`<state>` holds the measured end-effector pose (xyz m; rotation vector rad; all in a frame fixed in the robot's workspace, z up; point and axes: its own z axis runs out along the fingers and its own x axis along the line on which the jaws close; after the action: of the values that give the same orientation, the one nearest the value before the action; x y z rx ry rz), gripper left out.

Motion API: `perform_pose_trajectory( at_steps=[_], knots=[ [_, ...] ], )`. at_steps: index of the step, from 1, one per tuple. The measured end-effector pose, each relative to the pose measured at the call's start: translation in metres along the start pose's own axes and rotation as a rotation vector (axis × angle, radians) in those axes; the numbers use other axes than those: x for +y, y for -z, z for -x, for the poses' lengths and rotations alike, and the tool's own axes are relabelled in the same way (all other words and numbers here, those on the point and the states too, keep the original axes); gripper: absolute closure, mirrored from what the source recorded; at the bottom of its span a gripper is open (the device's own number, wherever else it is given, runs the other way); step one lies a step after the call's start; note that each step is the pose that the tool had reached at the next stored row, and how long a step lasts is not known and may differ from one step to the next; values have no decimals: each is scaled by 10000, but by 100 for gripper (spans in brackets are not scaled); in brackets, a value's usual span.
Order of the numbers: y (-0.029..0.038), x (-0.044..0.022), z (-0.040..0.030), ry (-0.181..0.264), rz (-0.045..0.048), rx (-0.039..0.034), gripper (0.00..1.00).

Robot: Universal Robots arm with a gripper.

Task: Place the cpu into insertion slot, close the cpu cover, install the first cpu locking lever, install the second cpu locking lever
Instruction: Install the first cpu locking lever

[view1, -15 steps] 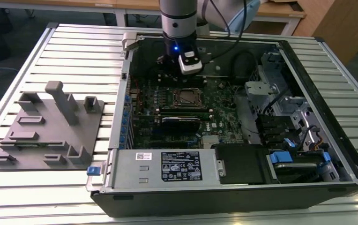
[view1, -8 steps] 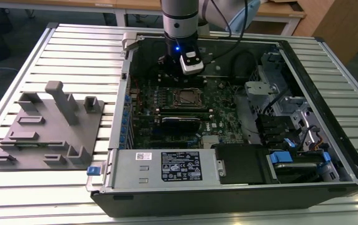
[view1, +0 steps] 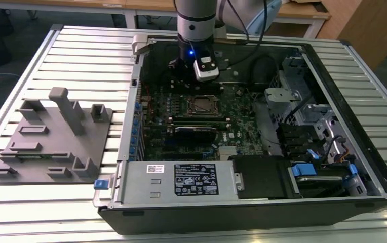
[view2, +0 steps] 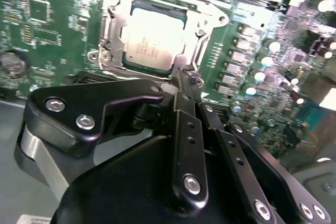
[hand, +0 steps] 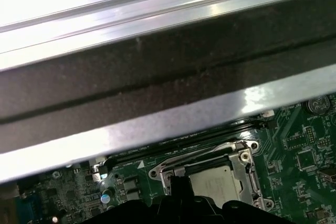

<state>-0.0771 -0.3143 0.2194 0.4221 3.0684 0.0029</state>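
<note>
One cpu [view2: 149, 38] sitting in one slot [view2: 113, 30] under one cover [view2: 205, 22] — gripper [view2: 184, 77] clenched, hovering beside.

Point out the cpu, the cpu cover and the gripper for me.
cpu [view2: 149, 38]: second wrist view, middle of its silver-tan metal top.
cpu cover [view2: 113, 27]: second wrist view, one side bar of the silver frame.
gripper [view2: 184, 80]: second wrist view, fingertips beside the cover's edge.
</note>
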Motion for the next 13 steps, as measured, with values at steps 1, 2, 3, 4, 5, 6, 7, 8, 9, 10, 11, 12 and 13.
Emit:
perform_pose_trajectory(
  at_steps=[1, 2, 3, 4, 5, 6, 7, 8, 9, 10, 11, 12, 13],
  knots=[
    [0, 0, 0, -1, 0, 3, 90],
    [0, 0, 0, 0, 2, 3, 90],
    [0, 0, 0, 0, 2, 4, 90],
    [-1, 0, 0, 0, 3, 5, 90],
    [-1, 0, 0, 0, 11, 8, 90],
    [-1, 1, 0, 2, 13, 7, 90],
    [-1, 1, 0, 5, 13, 7, 90],
    [-1, 0, 0, 9, 13, 7, 90],
    [1, 0, 0, 15, 14, 7, 90],
    [3, 0, 0, 17, 12, 8, 90],
    [8, 0, 0, 19, 11, 8, 90],
    [13, 0, 1, 19, 12, 8, 90],
    [22, 0, 1, 19, 13, 8, 90]
  ],
)
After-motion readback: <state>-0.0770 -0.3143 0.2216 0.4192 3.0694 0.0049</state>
